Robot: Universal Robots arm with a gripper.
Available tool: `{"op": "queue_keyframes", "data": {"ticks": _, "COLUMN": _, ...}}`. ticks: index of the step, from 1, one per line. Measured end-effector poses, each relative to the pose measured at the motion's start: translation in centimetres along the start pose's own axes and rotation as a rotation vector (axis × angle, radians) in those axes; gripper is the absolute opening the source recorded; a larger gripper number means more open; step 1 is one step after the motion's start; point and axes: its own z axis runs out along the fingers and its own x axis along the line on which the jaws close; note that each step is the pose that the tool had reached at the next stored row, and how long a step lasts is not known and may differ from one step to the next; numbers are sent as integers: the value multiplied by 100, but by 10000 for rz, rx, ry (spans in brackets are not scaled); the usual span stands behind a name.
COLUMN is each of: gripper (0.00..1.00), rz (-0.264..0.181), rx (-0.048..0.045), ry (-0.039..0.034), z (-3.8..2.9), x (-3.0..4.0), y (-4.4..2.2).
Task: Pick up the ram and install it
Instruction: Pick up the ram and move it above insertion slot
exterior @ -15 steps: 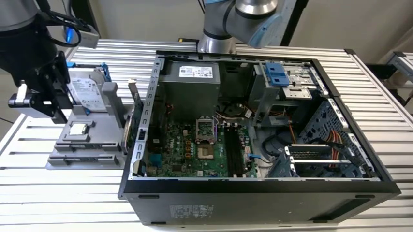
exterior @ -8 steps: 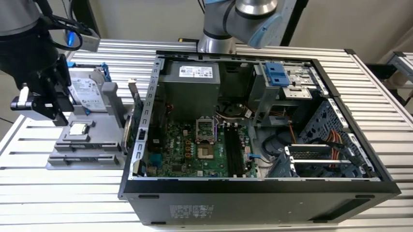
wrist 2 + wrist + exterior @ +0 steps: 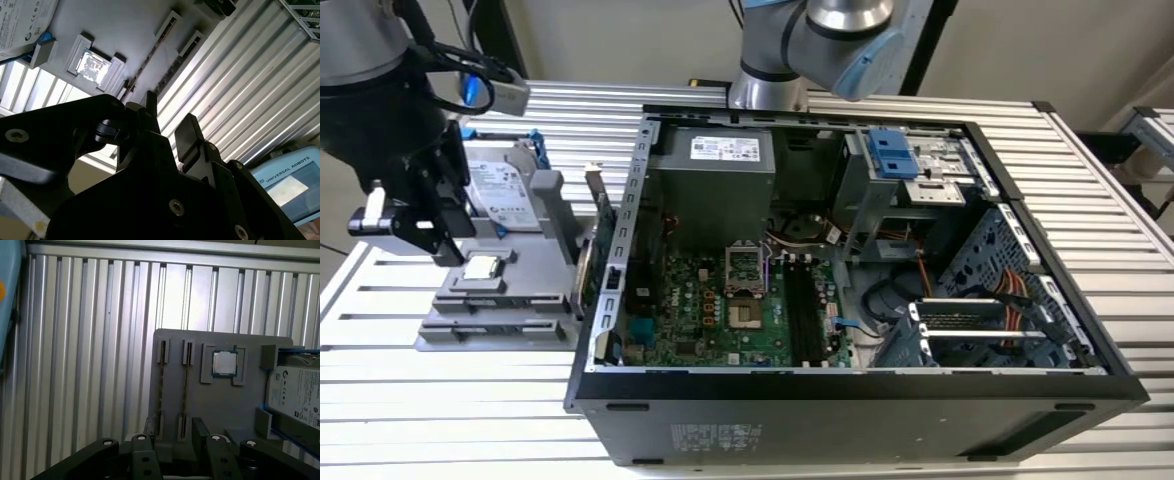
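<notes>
Beside the open computer case (image 3: 854, 385), on the grey fixture (image 3: 494, 325), we would centre the gripper (image 3: 175, 435) across the thin edge of the ram (image 3: 186, 387), which stands edge-up in its slot. We would then descend straight and grip mid-length to avoid tilting it. We see the arm (image 3: 374, 110) poised wrist-down over the fixture, jaws parted and empty.

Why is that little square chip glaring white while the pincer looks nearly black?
Second wrist view: the chip mirrors the light and washes out, and the pincer is backlit against the bright table. First wrist view: the table slats glare mid-frame. Exterior view: the computer case shades its own inside.
</notes>
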Motion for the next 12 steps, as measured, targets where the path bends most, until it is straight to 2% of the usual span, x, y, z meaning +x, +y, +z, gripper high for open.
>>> {"op": "queue_keyframes", "data": {"ticks": 6, "gripper": 100, "rz": 1, "rx": 3, "ry": 57, "z": 43, "x": -4, "y": -1}}
{"op": "queue_keyframes", "data": {"ticks": 12, "gripper": 100, "rz": 5, "rx": 78, "ry": 125, "z": 93, "x": -13, "y": -1}}
